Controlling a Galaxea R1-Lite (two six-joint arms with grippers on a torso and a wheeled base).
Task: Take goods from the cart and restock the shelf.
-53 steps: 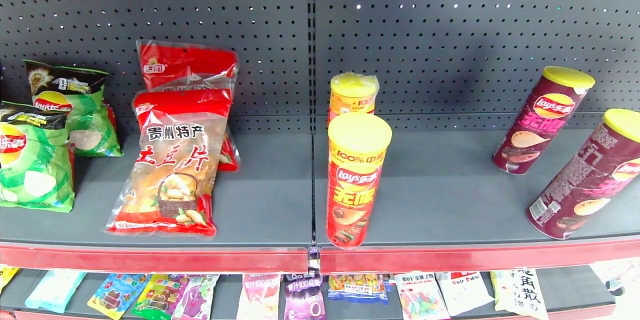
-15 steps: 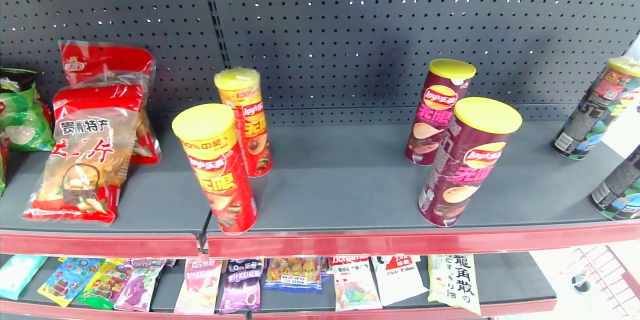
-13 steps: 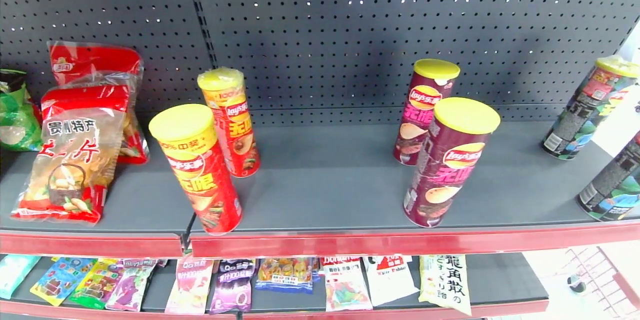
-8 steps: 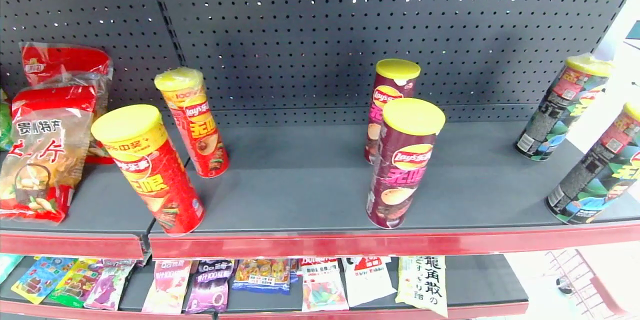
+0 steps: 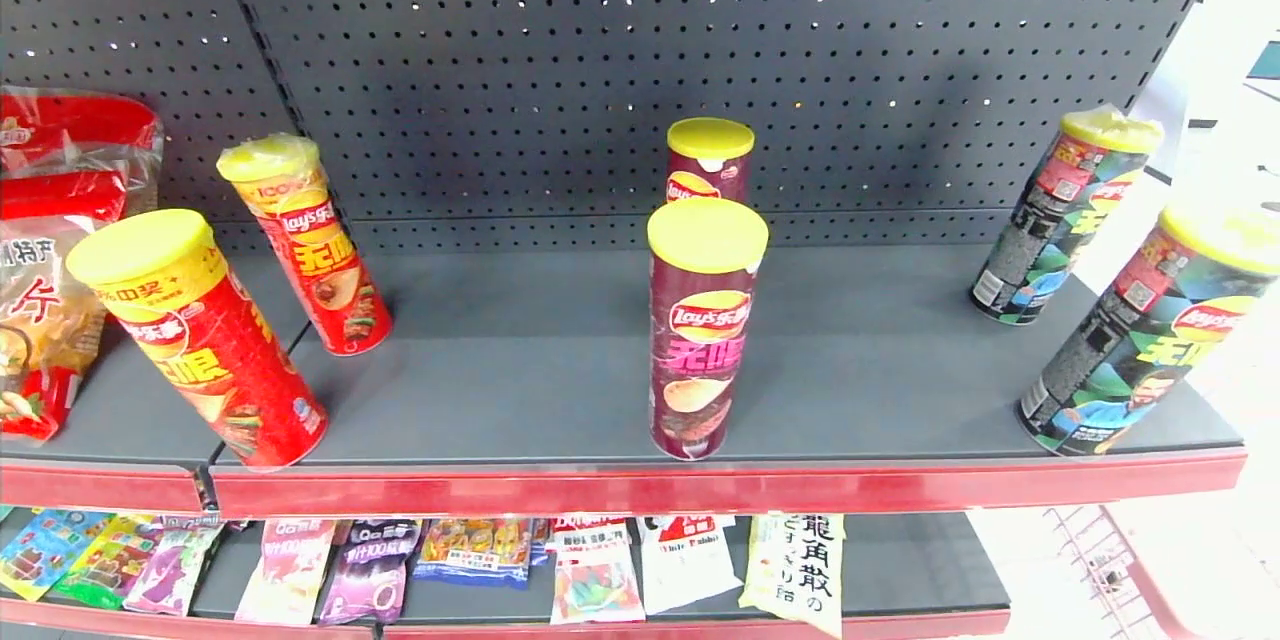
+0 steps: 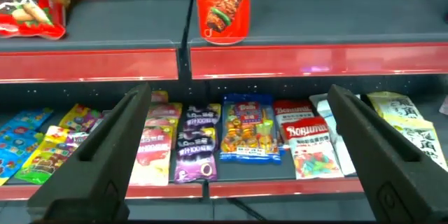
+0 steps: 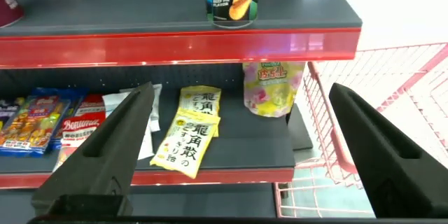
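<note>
Both my left gripper and right gripper hang wide open and empty facing the shelf, I guess ready for a grab, with the pink cart just beside its right end.

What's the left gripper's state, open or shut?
Open. The left gripper has its two fingers spread wide apart, with nothing held between them; the lower shelf's snack packets show through the gap.
</note>
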